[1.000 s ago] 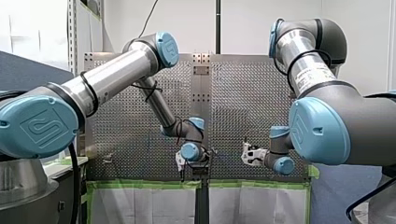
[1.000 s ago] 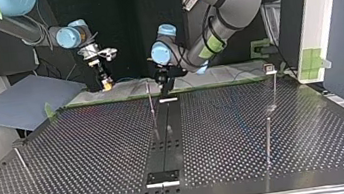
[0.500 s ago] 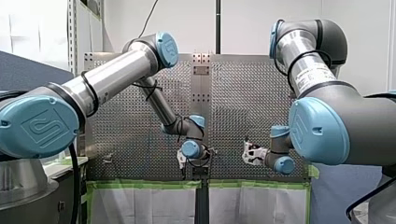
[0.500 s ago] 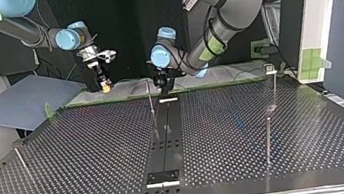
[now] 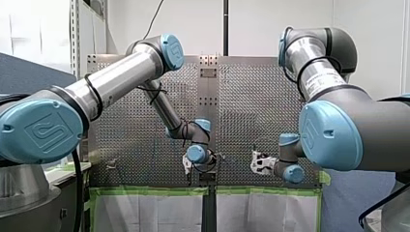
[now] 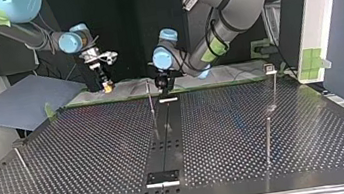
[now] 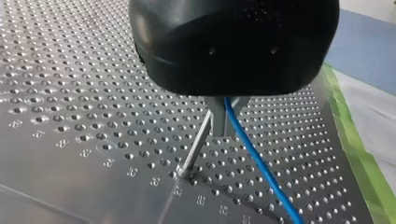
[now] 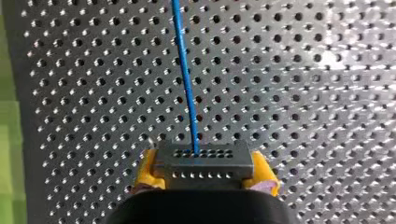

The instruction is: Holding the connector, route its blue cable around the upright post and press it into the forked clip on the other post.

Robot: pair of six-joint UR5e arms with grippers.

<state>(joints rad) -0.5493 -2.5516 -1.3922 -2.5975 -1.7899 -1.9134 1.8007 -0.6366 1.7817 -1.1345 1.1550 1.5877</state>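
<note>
Connector (image 8: 204, 156) is squeezed tight in my right gripper (image 8: 205, 172) in the right wrist view, with the blue cable (image 8: 186, 79) running ahead. Left wrist view: my left gripper (image 7: 224, 131) looks closed on the cable, just beside the post (image 7: 195, 144). Top view: the forked clip (image 6: 270, 68) stands near a table (image 6: 91, 153) corner, well apart. A loose cable could slip off the post.

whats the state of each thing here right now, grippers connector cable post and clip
my right gripper: jaws shut on the grey block connector
thin blue cable: runs straight out of the connector
my left gripper: jaws shut on the cable
thin upright metal post: standing, cable passes beside it
forked clip on far post: no cable visible in it
</note>
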